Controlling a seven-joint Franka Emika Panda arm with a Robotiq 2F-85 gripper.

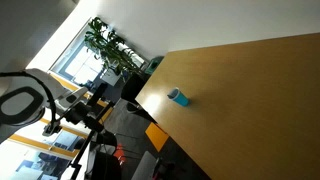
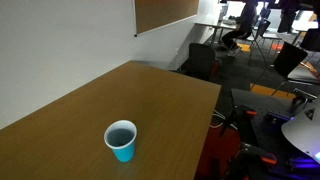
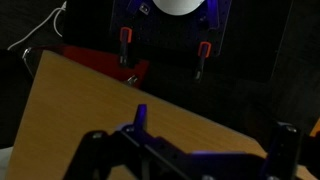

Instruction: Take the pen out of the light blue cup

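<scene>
A wooden table (image 1: pixel 250 100) is seen in both exterior views; a leafy plant (image 1: pixel 105 42) is set beside a window (image 1: pixel 72 60).

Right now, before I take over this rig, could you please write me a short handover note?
Tool: open and empty. It appears in the wrist view, above the brown wooden table near an edge; the cup is not in that view.
Small light blue cylindrical cup: upright on the table, near an edge, in both exterior views.
Thin dark pen: cannot be made out; the cup's inside only looks dark.
Done: nothing visible yet.
Left: bring the tool to the cup, grip the pen, lift it out.
</scene>
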